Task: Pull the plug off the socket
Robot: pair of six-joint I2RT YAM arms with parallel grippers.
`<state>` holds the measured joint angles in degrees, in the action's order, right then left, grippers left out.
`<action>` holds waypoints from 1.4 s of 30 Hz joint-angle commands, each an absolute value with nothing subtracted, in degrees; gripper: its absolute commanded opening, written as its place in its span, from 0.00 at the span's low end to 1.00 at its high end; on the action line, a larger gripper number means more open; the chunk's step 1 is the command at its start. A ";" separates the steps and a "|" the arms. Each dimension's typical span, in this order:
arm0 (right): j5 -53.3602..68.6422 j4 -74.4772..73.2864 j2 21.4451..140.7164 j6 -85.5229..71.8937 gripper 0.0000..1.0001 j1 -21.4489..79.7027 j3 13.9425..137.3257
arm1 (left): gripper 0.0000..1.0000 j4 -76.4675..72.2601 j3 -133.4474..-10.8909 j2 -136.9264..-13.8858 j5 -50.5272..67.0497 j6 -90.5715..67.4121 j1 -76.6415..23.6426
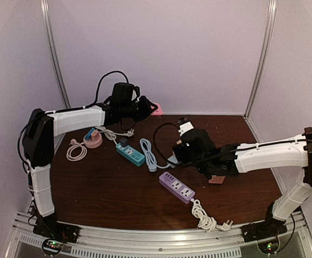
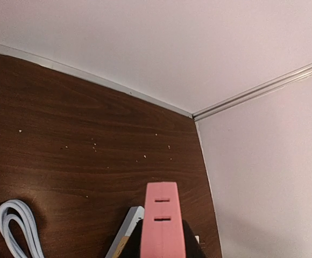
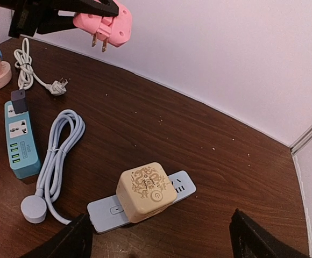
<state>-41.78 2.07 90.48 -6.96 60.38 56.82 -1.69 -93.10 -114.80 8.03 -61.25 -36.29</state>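
The left gripper [image 3: 103, 15] is holding a pink plastic two-pronged plug [image 3: 115, 27] in the air, well beyond the pale grey power strip [image 3: 105, 209], with its jaws clamped on the plug's body. The right gripper [image 3: 164, 239] is hovering at the strip's near side, jaws standing wide apart and gripping nothing. A beige cube-shaped adapter [image 3: 146, 192] is sitting in the strip, which is lying on the dark wooden table [image 3: 226, 145].

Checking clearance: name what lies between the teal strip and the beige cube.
A coiled pale-blue cable lies between teal strip and beige cube; the right wrist view shows it.
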 commanded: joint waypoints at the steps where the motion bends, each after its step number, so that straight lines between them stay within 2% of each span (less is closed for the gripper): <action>1: -31.77 -3.07 86.64 -12.15 0.89 55.27 57.23 | 0.00 -5.27 -92.07 -112.34 11.54 -55.65 -36.12; 8: -11.64 -5.08 85.29 -13.43 0.93 45.62 57.00 | 0.00 -5.00 -80.27 -103.10 16.14 -47.71 -35.36; 13: -0.47 -4.60 88.43 -10.11 0.94 40.99 58.35 | 0.00 -4.69 -66.17 -92.86 16.21 -45.53 -35.11; 16: 5.01 -4.44 91.52 -8.46 0.94 38.46 60.84 | 0.04 -5.66 -57.65 -87.35 16.99 -45.55 -34.92; 26: 8.15 -10.20 102.72 -0.77 0.93 36.03 70.82 | 0.06 -9.63 -37.65 -77.49 20.47 -48.02 -34.37; 33: 10.53 -13.88 106.37 2.10 0.91 35.15 73.65 | 0.09 -9.98 -34.58 -80.22 23.14 -48.05 -34.19; 42: 13.16 -14.27 106.52 0.01 0.81 35.16 73.03 | 0.14 -12.52 -32.78 -84.77 23.12 -49.45 -34.19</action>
